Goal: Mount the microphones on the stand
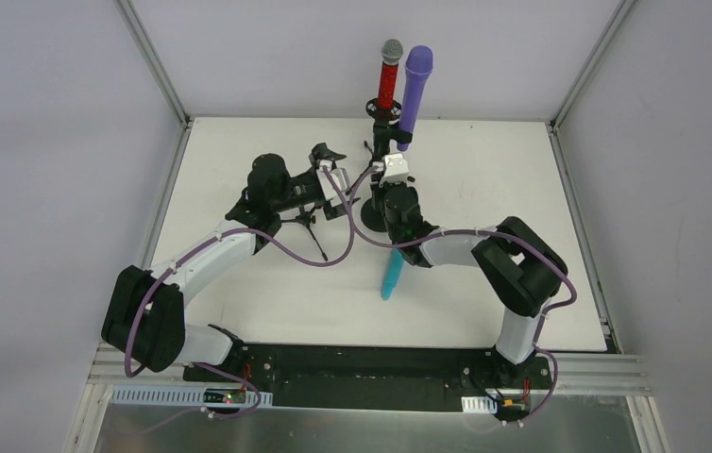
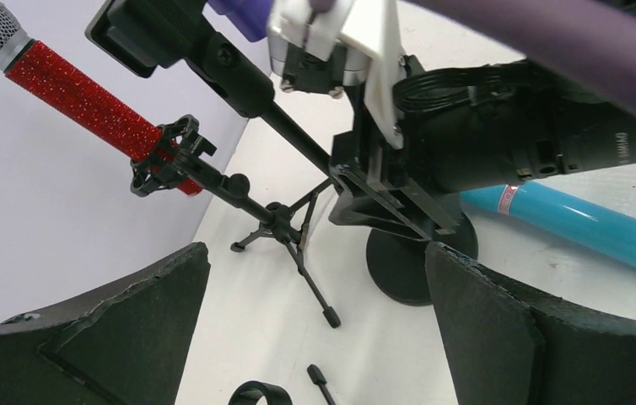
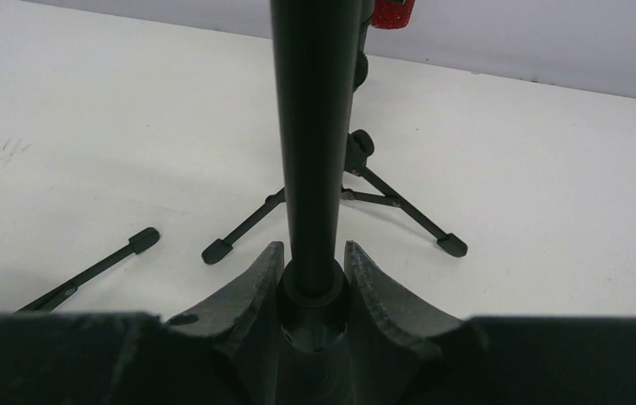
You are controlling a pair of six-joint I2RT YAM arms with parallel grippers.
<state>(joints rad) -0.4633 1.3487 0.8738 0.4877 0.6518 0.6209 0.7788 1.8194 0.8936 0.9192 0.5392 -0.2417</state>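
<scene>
The right claw (image 3: 313,263) grips the stand pole (image 3: 313,126); the left claw (image 2: 316,253) gapes empty. A cyan microphone (image 1: 391,276) lies on the desk (image 1: 296,304).

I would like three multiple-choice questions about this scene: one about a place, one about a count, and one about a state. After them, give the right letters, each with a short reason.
1. Where is the cyan microphone?
A) clipped in a stand
B) lying on the table
C) inside a box

2. How many microphones are mounted on stands?
A) none
B) one
C) two

3. In what state is the right pincer?
A) wide open
B) shut on the stand pole
C) holding a cable

Answers:
1 B: it lies flat on the white surface.
2 C: the red microphone and the purple microphone are both held up on stands.
3 B: its fingers press on both sides of the pole.
</scene>
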